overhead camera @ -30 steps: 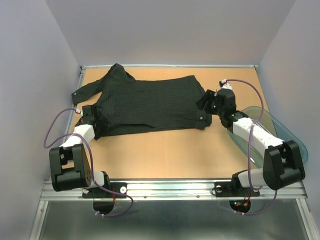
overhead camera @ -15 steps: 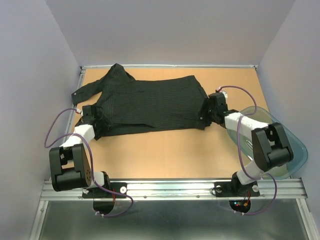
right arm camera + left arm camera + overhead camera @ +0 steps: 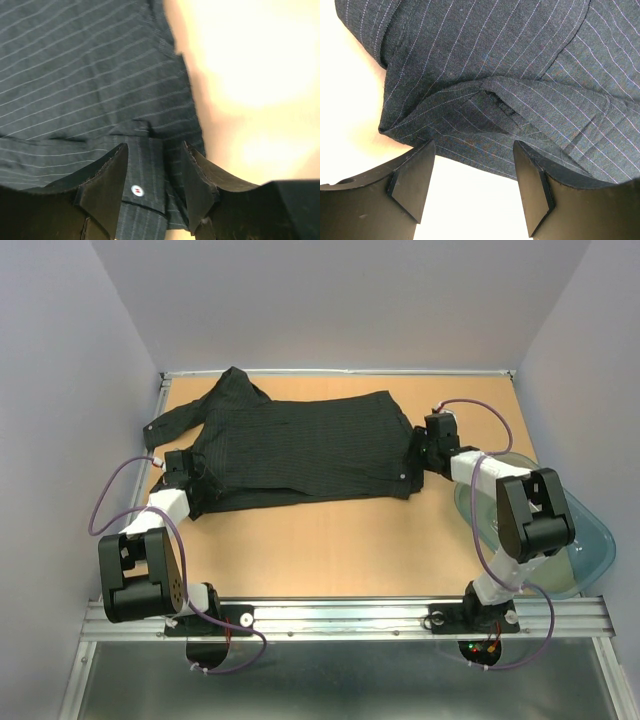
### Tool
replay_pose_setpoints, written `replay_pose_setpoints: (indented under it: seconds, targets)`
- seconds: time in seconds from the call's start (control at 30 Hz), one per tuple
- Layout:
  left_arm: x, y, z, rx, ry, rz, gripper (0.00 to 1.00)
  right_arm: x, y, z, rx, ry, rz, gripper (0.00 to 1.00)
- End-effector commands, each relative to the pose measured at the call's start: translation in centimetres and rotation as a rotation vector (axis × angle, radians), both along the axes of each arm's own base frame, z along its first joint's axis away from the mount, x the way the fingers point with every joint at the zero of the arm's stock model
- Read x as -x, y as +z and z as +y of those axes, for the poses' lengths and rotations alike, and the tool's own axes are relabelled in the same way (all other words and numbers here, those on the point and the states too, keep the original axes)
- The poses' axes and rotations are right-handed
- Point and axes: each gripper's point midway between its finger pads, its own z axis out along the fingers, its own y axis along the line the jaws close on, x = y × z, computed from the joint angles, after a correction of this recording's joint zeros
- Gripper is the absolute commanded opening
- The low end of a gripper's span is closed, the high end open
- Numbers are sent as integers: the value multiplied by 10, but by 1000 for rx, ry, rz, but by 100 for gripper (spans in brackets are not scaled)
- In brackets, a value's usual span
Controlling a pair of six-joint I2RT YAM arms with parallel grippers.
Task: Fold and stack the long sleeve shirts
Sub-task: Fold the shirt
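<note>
bench (image 3: pixel 330 540): tan wooden top, its near half bare.
tub (image 3: pixel 592 542): clear plastic with a blue-green tint and rounded corners, at the bench's right edge towards the near side.
rail (image 3: pixel 340 617): silver metal, along the bench's near edge.
walls (image 3: pixel 340 300): pale lilac, closing in three sides.

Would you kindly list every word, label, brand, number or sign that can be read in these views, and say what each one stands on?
None: there is no readable text in any view. The black pinstriped shirt shows no tag or print, its white button is plain, and the arm housings and the clear tub carry no legible marking.
</note>
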Motion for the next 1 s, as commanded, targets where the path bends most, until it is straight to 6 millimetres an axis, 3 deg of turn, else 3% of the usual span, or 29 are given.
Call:
replay_pose_setpoints:
  seconds: [0.0,0.33,0.53,0.67,0.97]
  targets:
    - [-2,3,0,-3,-15,-13,75,-23,18,12,-24,64,-68,52]
    - [0,1,0,-3,-13,-7,75,-25,17,19,-40,115,-67,38]
    - [0,1,0,0,-15,-7,75,-27,32,14,6,134,-108,19]
    - [0,0,-2,8,-17,-4,75,-31,47,14,29,162,-148,4]
    - [1,-2,-2,9,-17,4,75,-47,102,20,19,186,-274,0]
